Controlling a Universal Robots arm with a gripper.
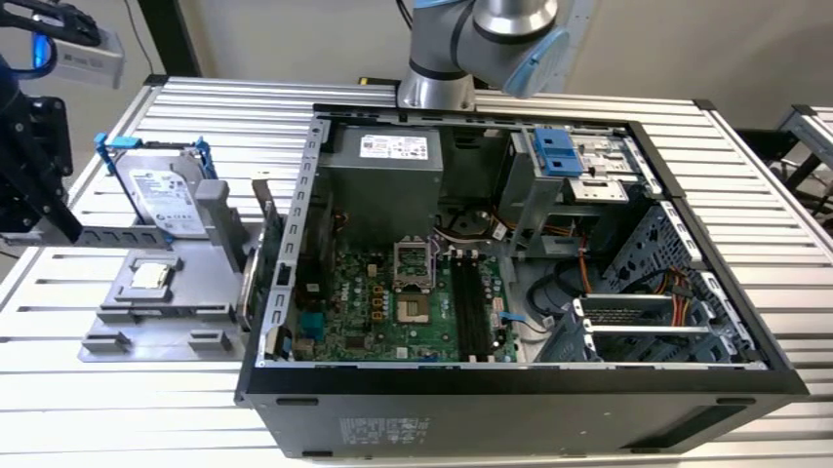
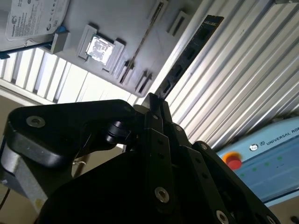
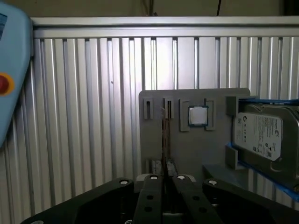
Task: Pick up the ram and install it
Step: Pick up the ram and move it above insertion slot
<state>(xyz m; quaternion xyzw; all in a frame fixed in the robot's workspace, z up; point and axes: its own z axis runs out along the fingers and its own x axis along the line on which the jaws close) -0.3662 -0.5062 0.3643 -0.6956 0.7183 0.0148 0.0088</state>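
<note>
Here's my pincer (image 2: 155,100), its tip meeting one end of the ram (image 2: 189,53); clamped or not, I can't tell. The stick slants away over the ribbed table (image 2: 243,84). Just beside it is the grey holder (image 2: 121,28), chip (image 2: 99,48) seated, drive (image 2: 32,18) beyond. A red button (image 2: 232,161) sits near my knuckles.

Two rams (image 2: 189,53), one hard drive (image 3: 264,133), one processor (image 3: 197,115), one grey holder (image 3: 152,137), one computer case (image 1: 521,388)

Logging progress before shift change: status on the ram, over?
Hand shut on the ram at one end. Ram by the grey tray, not in the case. Hard drive beside, apart.
</note>
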